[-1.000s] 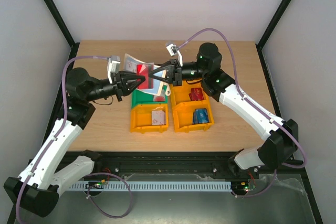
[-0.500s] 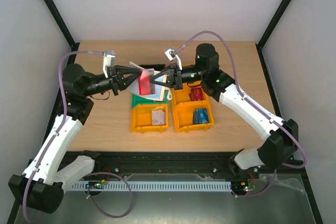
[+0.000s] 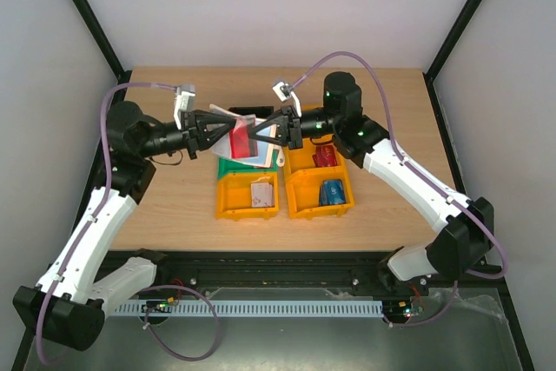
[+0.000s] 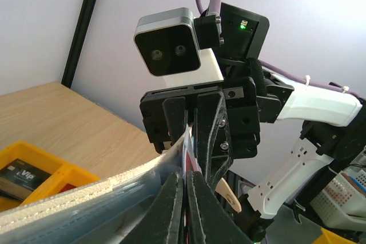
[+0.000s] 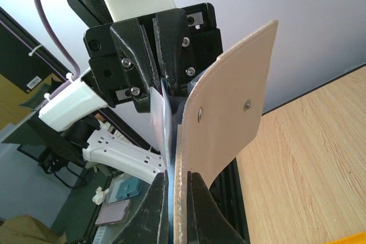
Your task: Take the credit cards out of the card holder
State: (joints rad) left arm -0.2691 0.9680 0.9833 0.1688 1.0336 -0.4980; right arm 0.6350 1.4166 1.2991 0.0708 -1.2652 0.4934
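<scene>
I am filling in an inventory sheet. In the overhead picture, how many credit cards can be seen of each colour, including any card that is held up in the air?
Red credit cards: 2, one held up, one lying down
White-pink credit card: 1
Blue credit card: 1
Total: 4

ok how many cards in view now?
5. One red card at the card holder; white-pink card in the left orange bin; another red and a blue card in the right orange bin; black card in an orange bin (left wrist). More may be hidden.
</scene>
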